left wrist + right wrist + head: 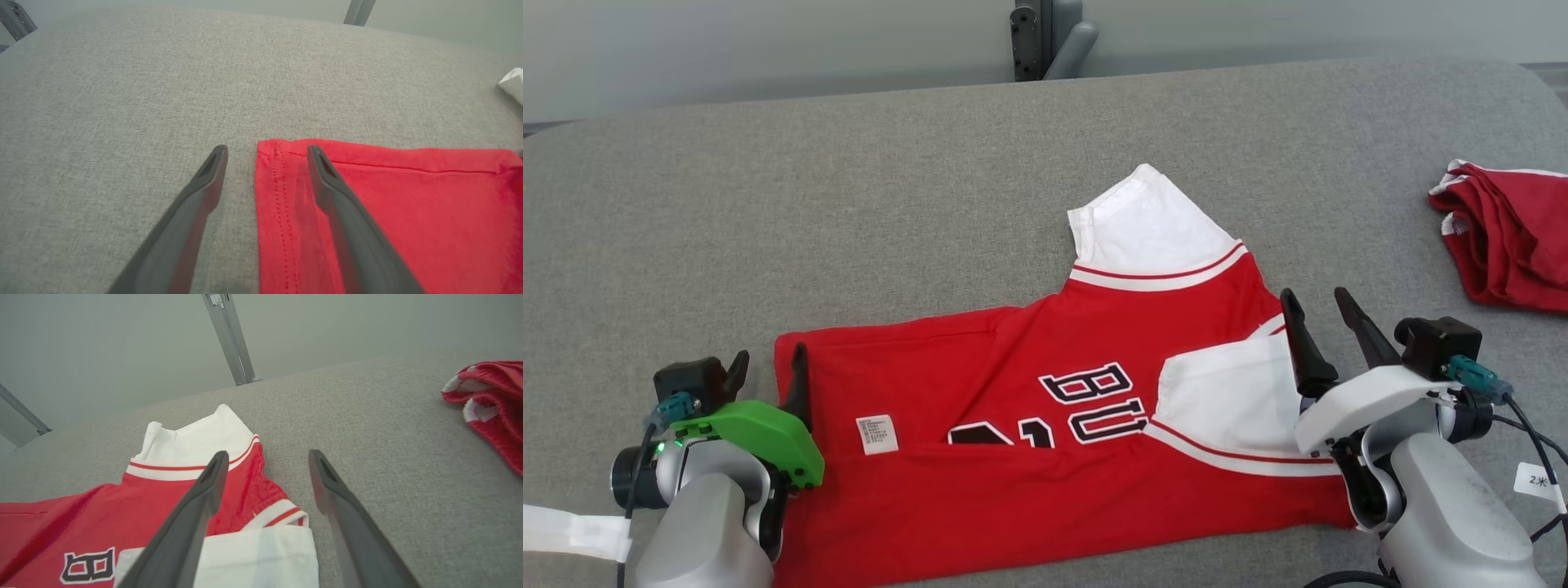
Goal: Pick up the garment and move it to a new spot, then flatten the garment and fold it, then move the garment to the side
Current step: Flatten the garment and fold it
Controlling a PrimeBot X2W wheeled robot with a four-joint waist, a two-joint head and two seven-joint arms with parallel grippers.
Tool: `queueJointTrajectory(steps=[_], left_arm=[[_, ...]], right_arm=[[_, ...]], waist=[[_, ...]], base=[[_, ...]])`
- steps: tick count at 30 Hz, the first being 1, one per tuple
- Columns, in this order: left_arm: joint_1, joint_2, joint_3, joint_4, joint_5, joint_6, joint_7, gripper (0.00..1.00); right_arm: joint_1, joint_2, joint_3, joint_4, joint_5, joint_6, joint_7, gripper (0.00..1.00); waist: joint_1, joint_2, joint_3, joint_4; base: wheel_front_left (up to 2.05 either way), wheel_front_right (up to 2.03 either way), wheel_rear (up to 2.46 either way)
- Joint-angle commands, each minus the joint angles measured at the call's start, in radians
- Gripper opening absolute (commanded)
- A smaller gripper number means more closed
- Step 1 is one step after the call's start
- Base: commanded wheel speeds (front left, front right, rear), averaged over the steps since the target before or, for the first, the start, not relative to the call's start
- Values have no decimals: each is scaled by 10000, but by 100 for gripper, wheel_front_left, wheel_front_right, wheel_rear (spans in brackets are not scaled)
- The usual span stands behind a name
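Two end effectors [770,359] [1313,298] spread astride jersey's [1013,482] L/R edges, bare cushion [849,204] beyond.

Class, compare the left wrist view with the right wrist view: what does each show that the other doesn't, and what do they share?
Left wrist view, not the right: the open left end effector straddling the stitched hem corner of the red jersey. Right wrist view, not the left: the open right end effector, the black lettering, and a second, crumpled red garment. Both: the red jersey lying on the grey fabric surface.
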Motion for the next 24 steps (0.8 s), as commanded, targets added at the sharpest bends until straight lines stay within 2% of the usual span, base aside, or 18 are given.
queueJointTrajectory(steps=[1,9,11,13,14,16,17,18,19,20,22,24], left_arm=[[-214,88,-64,51,-162,20,1,100],[-672,142,-551,523,-595,19,1,100],[-683,132,-634,553,-628,19,1,100],[-752,138,-734,585,-705,19,1,88],[-818,160,-780,599,-725,19,1,78],[-929,123,-921,676,-782,19,1,47],[-974,73,-1022,762,-831,19,1,41],[-1035,61,-1115,818,-853,19,4,33],[-1092,64,-1196,833,-904,19,6,20],[-1143,83,-1255,788,-908,19,4,0],[-1239,76,-1359,605,-950,19,3,0],[-1358,106,-1416,329,-919,19,3,0]], right_arm=[[-186,-43,54,-31,68,-11,-25,100],[-802,-154,543,-126,181,-13,-25,100],[-912,-192,627,-104,213,-13,-25,97],[-1206,-295,840,-29,262,-11,-25,90],[-1393,-356,933,7,286,-13,-25,86],[-1740,-418,1161,123,332,-11,4,80],[-1950,-469,1252,179,378,-11,18,78],[-2170,-551,1302,229,384,-11,16,70],[-2377,-615,1351,306,417,-11,15,65],[-2562,-647,1372,430,485,-11,54,60],[-3031,-717,1396,704,526,-11,127,55],[-3542,-798,1469,1051,490,-11,304,60]], waist=[[0,0,142,-44],[0,0,509,-56],[0,0,556,-47],[0,0,659,-16],[0,0,711,8],[0,0,807,60],[0,0,853,95],[0,0,895,139],[0,0,939,188],[0,0,984,243],[0,0,1081,377],[0,0,1193,554]], base=[[0,0,0],[0,0,0],[0,0,0],[0,0,0],[0,0,0],[0,0,0],[0,0,0],[0,0,0],[0,0,0],[0,0,0],[0,0,0],[0,0,0]])
